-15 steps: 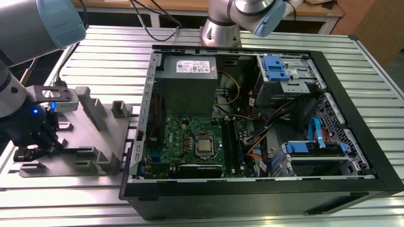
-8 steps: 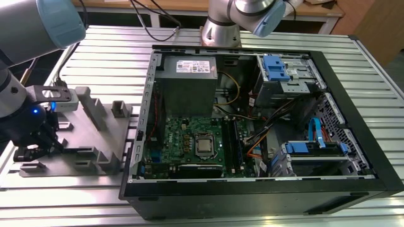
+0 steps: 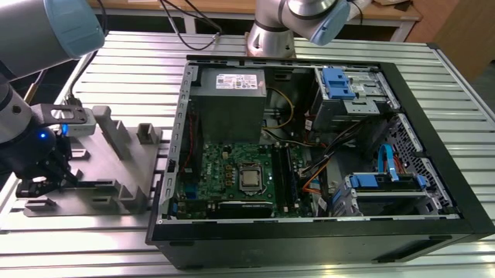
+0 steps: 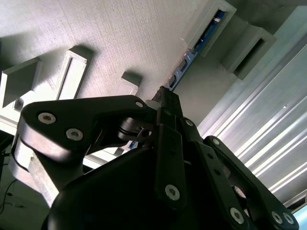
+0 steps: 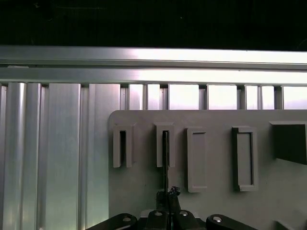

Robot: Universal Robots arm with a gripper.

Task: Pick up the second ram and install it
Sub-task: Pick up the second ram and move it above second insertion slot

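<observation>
In the second wrist view, one end of the second ram is hidden behind the hand.

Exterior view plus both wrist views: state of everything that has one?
gripper: shut on the near end of the second ram.
second ram: edge-up in a holder of the grey fixture block, not lifted out.
computer case: lying on its side, side panel off, inside exposed.
processor socket: uncovered, no cooler over it.
</observation>
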